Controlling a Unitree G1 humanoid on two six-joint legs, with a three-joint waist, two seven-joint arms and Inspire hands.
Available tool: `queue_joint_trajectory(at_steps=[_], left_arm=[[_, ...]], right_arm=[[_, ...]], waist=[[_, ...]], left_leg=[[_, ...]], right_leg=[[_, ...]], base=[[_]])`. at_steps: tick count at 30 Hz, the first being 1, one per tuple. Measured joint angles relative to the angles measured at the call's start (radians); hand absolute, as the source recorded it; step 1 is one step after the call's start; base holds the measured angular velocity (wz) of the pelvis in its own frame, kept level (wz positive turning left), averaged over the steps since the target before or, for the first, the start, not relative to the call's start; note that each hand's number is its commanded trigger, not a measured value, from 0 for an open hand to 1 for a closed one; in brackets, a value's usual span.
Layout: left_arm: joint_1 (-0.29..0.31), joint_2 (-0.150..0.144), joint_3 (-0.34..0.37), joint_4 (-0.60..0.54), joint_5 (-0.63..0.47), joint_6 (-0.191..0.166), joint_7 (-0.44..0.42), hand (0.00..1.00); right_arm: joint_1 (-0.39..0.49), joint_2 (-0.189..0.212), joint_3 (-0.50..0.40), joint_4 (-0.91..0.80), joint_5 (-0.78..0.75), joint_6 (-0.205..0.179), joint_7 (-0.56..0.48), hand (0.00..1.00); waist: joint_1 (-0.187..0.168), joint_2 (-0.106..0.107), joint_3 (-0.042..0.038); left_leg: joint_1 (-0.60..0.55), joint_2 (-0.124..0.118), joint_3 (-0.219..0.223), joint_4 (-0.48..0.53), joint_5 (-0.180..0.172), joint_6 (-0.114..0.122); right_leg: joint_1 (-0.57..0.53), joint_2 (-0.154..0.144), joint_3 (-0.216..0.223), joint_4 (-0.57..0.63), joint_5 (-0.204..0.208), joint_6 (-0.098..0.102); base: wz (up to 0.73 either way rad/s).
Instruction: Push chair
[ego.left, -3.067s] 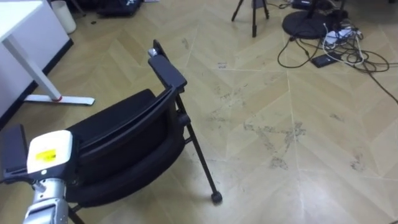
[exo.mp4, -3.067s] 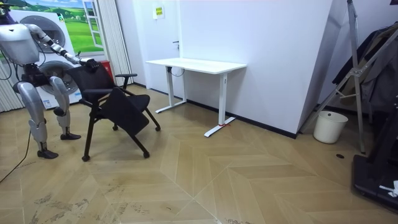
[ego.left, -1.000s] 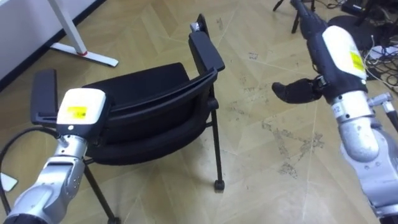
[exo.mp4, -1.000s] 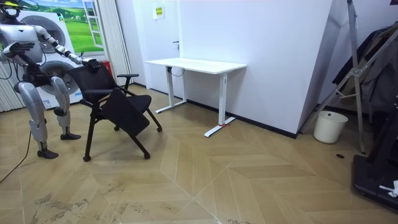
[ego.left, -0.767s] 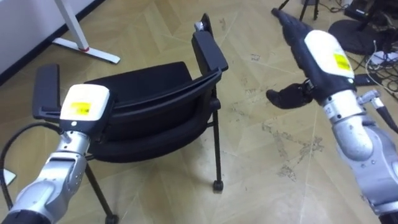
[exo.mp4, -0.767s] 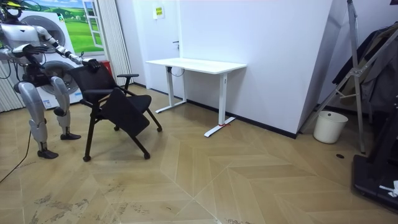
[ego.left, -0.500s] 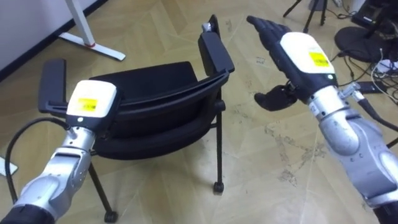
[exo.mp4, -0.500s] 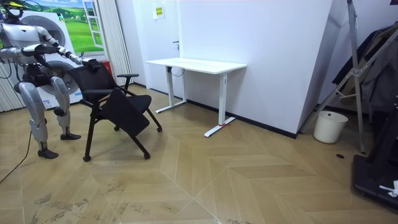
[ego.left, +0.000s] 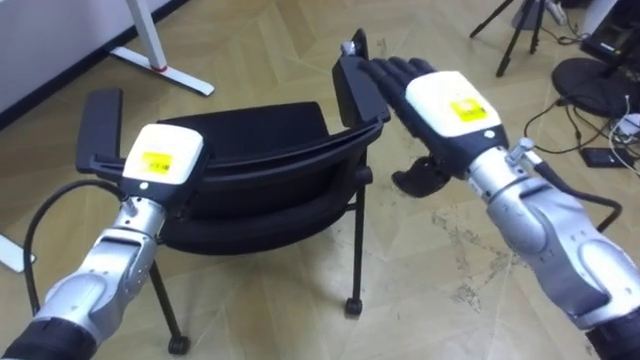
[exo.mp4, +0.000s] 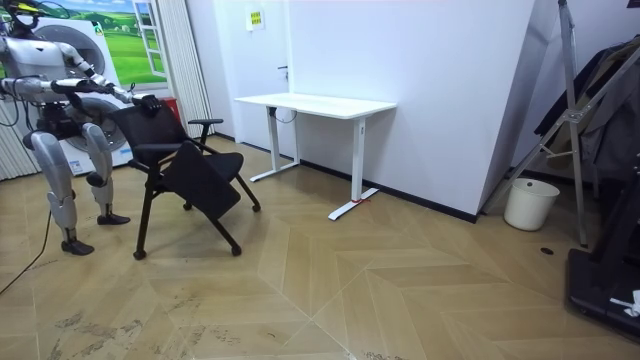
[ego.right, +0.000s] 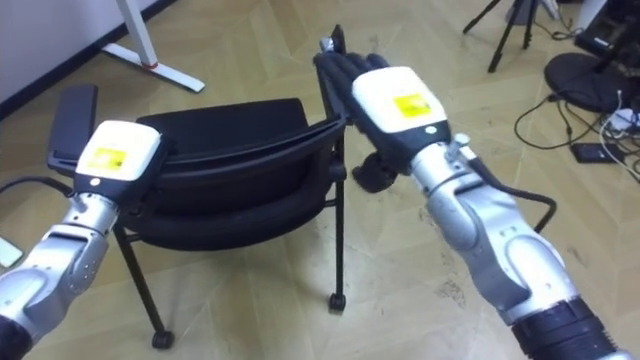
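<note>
Herringbone wood floor (ego.left: 450, 290) runs to a white wall, where a white desk (exo.mp4: 315, 103) stands. At the room view's left the robot stands just behind a black chair (ego.left: 250, 150), which sits on the floor between it and the desk, with 2 arms stretched toward the backrest. The right hand (ego.left: 445, 105) hovers at the chair's right armrest, fingers straight and spread and the thumb hanging below; whether it touches the pad is unclear. The left hand (ego.left: 160, 160) lies on the backrest's top edge beside the left armrest; whether it grips cannot be told. Beyond the chair are a tripod (ego.left: 520, 30) and loose cables (ego.left: 590, 110).
</note>
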Motion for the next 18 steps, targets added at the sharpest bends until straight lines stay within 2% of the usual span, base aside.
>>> queue_joint_trajectory(at_steps=[3,5,9,12,15,18], left_arm=[[-0.017,-0.002,-0.010,0.001,0.015,-0.003,-0.001,1.00],[-0.018,-0.002,-0.011,0.001,0.017,-0.002,-0.002,1.00],[-0.023,-0.007,-0.012,0.002,0.022,0.003,-0.004,1.00],[-0.027,-0.010,-0.018,0.005,0.022,0.002,-0.004,1.00],[-0.040,-0.020,-0.032,0.008,0.030,0.005,-0.005,1.00],[-0.056,-0.026,-0.051,0.008,0.033,0.009,-0.005,1.00]], right_arm=[[-0.008,0.000,0.018,0.016,0.000,0.002,0.005,0.00],[-0.039,0.008,0.044,0.048,0.000,0.002,0.006,0.00],[-0.114,0.044,0.078,0.132,-0.005,0.013,0.009,0.00],[-0.147,0.071,0.079,0.195,-0.038,0.025,0.017,0.00],[-0.149,0.089,0.079,0.253,-0.044,0.046,0.023,0.00],[-0.149,0.110,0.081,0.318,-0.079,0.066,0.033,0.00]], waist=[[0.012,-0.008,0.0048],[0.012,-0.011,0.0043],[0.015,-0.015,0.0045],[0.009,-0.015,0.0046],[0.011,-0.015,0.0044],[0.013,-0.014,0.0042]], left_leg=[[-0.002,0.000,-0.006,0.000,0.000,0.000],[-0.001,0.000,-0.006,0.000,0.000,0.000],[-0.001,0.000,-0.006,0.001,0.000,0.000],[-0.004,0.000,-0.021,0.002,0.000,0.000],[-0.010,0.002,-0.036,0.004,0.000,0.000],[-0.020,0.002,-0.055,0.008,0.001,-0.001]], right_leg=[[0.001,0.000,-0.001,0.000,0.000,0.000],[0.002,0.000,-0.001,0.000,0.000,0.000],[0.002,0.000,-0.002,0.000,0.000,0.000],[0.008,-0.002,-0.023,-0.001,0.000,0.000],[0.014,-0.004,-0.053,-0.003,0.000,0.000],[0.015,-0.006,-0.065,-0.011,0.000,0.000]], base=[[0.03],[0.02],[0.00],[0.13],[0.20],[0.17]])
